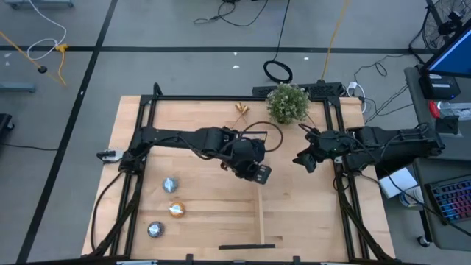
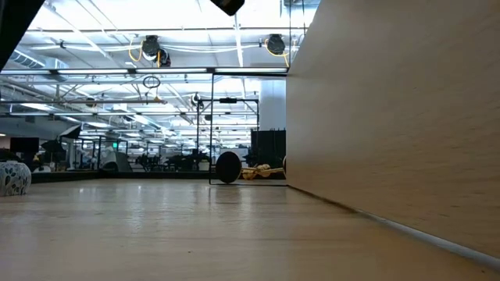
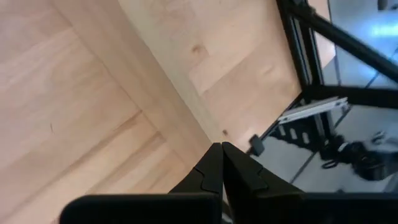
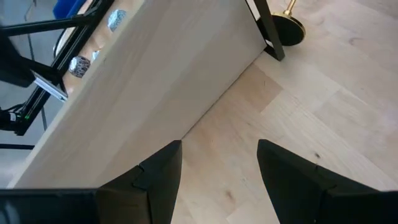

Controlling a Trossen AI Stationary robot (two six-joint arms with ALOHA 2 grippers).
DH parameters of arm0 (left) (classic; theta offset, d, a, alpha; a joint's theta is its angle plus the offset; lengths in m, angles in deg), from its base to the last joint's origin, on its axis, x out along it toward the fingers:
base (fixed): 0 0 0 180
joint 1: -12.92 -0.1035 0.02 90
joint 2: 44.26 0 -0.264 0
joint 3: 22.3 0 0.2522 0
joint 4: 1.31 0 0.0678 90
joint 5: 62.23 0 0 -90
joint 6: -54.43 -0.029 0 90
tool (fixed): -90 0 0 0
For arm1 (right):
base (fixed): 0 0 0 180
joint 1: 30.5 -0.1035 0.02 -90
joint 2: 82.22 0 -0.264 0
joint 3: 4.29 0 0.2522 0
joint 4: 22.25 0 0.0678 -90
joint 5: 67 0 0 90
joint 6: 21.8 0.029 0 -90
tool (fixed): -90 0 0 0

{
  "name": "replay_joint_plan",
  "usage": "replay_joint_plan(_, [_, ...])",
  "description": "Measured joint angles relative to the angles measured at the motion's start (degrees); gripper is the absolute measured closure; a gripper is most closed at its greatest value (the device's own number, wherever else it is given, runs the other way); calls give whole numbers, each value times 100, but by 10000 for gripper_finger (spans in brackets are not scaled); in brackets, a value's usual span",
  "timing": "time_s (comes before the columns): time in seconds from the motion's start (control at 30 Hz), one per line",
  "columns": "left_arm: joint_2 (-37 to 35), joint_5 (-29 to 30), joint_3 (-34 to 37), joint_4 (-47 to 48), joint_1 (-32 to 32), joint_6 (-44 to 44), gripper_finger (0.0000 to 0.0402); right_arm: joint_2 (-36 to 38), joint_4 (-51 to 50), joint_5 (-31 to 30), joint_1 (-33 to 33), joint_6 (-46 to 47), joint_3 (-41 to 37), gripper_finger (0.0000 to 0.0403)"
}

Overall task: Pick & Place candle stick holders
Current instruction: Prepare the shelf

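The gold candle stick holders [image 1: 241,109] are near the table's far edge, left of the plant; how many there are I cannot tell. They show far off in the low view [image 2: 262,172]. One round gold base [image 4: 287,28] shows in the right wrist view. My left gripper [image 1: 261,174] is at mid-table above the wooden divider's far end, shut and empty [image 3: 221,152]. My right gripper [image 1: 302,160] hangs right of it, open and empty [image 4: 217,155], over bare wood.
A green potted plant [image 1: 287,103] stands at the far edge. An upright wooden divider [image 1: 261,213] runs from mid-table toward the near edge and fills the low view's right [image 2: 391,117]. Three tealight discs [image 1: 171,184] [image 1: 176,210] [image 1: 154,230] lie at the near left.
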Motion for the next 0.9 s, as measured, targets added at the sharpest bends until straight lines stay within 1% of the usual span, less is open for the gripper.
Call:
replay_joint_plan(0.1, [13,177,-234,281,46,-459,398,-69,3,0,0,0,0,197])
replay_joint_plan(0.3, [-3,352,-724,137,96,-1177,400,-215,-7,0,0,-67,-2,197])
replay_joint_plan(0.43, [-20,450,-769,-91,81,-1700,400,-359,20,0,0,-116,-2,197])
replay_joint_plan(0.6, [0,417,-758,-69,83,-2236,400,-502,489,90,-18,-234,-2,197])
replay_joint_plan(0.67, [0,429,-758,-39,90,-2300,400,-547,735,158,-75,-260,-2,197])
replay_joint_plan(0.73, [0,484,-758,210,64,-2187,400,-630,902,137,-154,-259,-2,197])
replay_joint_plan(0.8, [0,570,-758,640,34,-2012,400,-767,939,5,-235,-215,-1,197])
replay_joint_plan(0.9, [1,906,-756,1496,19,-1704,400,-1071,975,-181,-355,-64,0,197])
